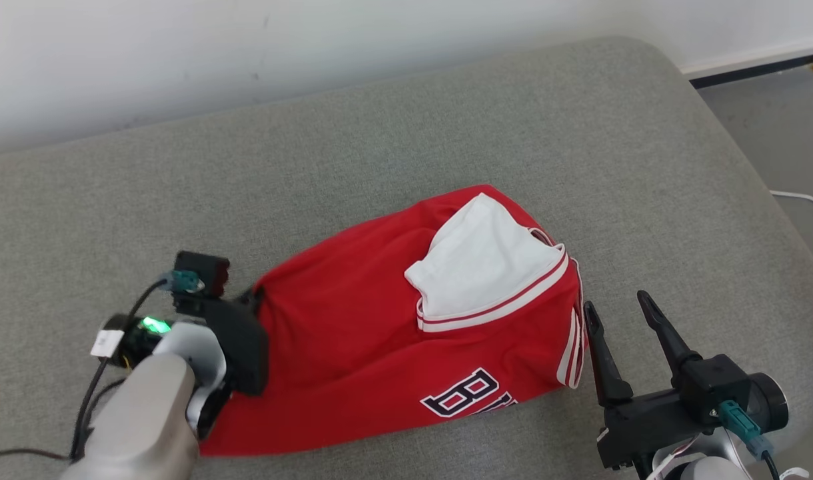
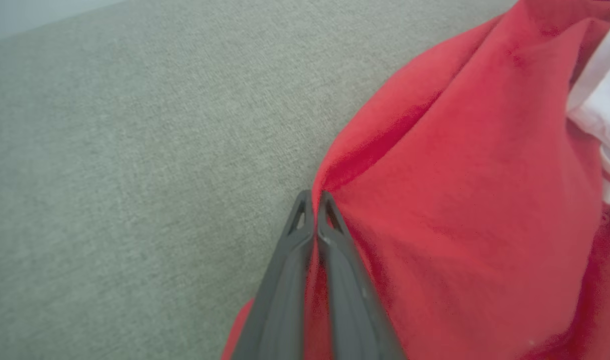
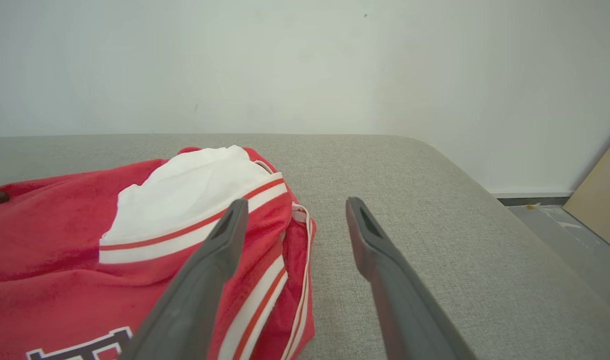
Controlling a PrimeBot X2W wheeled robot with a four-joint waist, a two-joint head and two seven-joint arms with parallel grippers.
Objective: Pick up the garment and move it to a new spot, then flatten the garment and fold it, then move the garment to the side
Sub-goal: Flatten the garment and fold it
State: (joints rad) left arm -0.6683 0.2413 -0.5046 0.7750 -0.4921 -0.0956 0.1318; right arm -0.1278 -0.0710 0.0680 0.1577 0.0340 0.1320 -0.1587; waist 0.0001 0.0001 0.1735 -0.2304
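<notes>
1. The garment [image 1: 353, 347], red with a white striped-edge panel [image 1: 480, 260] turned up on top, lies bunched on the grey cushion [image 1: 380, 133], with bare fabric on every side of it.
2. Dark lettering [image 1: 466, 393] outlined in white shows on the garment's near edge, partly folded under.
3. The left gripper [image 1: 254, 295] sits at the garment's left edge, its fingers pressed together on a pinch of red cloth.
4. In the left wrist view the same left gripper [image 2: 312, 197] has its two tips meeting, with red cloth of the garment [image 2: 475, 200] caught between the fingers and creases running away from the pinch.
5. The right gripper [image 1: 616, 301] stands just beside the garment's right, striped edge, its fingers spread apart and holding nothing.
6. In the right wrist view the right gripper [image 3: 296, 202] shows one finger over the garment [image 3: 45, 240] at its striped hem and the other over bare cushion beyond it; whether the first finger touches the cloth cannot be told.
7. A pale wall [image 1: 246, 53] rises behind the garment, past the cushion's far edge.
8. Well to the garment's right, off the cushion, lie a grey floor [image 1: 780, 133] and a thin white cable [image 1: 803, 198].
</notes>
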